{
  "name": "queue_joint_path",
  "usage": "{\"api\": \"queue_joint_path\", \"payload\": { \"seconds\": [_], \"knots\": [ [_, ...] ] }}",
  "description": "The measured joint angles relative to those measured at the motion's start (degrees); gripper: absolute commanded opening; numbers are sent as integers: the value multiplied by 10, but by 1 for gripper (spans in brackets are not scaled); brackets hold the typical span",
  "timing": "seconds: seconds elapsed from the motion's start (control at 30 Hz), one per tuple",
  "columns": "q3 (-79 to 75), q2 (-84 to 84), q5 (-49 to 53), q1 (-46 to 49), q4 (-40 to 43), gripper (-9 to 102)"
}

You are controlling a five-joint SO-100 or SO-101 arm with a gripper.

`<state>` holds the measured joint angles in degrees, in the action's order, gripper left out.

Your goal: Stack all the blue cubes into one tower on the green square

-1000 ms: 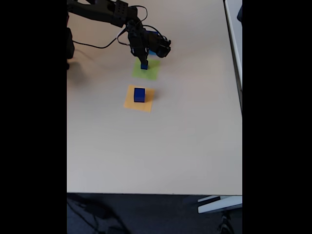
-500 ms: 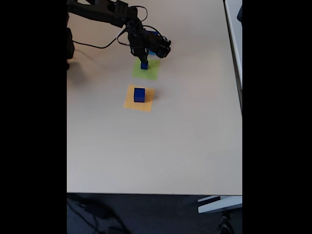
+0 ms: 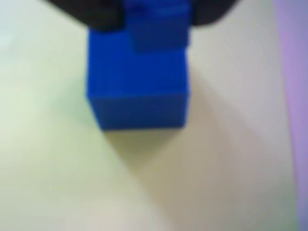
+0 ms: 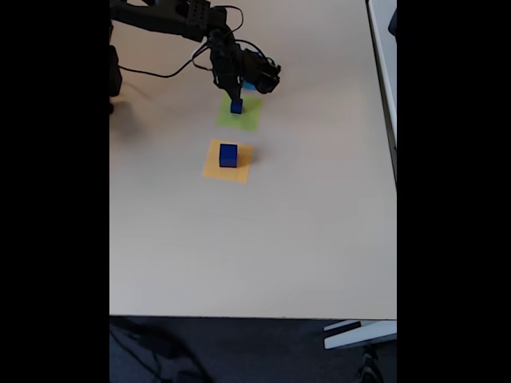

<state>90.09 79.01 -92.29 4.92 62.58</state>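
In the wrist view a blue cube (image 3: 137, 91) sits on the green square (image 3: 43, 144). A smaller blue cube (image 3: 156, 31) rests on top of it, flanked tightly by the two dark fingers of my gripper (image 3: 156, 17), which is shut on it. In the fixed view the gripper (image 4: 236, 99) hangs over this blue stack (image 4: 236, 107) on the green square (image 4: 242, 117). Another blue cube (image 4: 228, 155) stands apart on the orange patch (image 4: 215, 167), nearer the table's front.
A sliver of the light-blue patch (image 4: 250, 85) shows under the arm behind the green square. A black cable (image 4: 160, 76) trails on the table at the back left. The table's front edge (image 4: 255, 317) lies far off.
The arm has risen very slightly. The cubes on the green square and the orange patch stay where they were.
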Motion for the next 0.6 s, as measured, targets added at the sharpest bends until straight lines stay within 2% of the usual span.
{"api": "queue_joint_path", "payload": {
  "seconds": [0.27,0.6],
  "knots": [
    [-160,-7,-104,-66,140,0],
    [-235,-89,-234,-157,156,0]
  ]
}}
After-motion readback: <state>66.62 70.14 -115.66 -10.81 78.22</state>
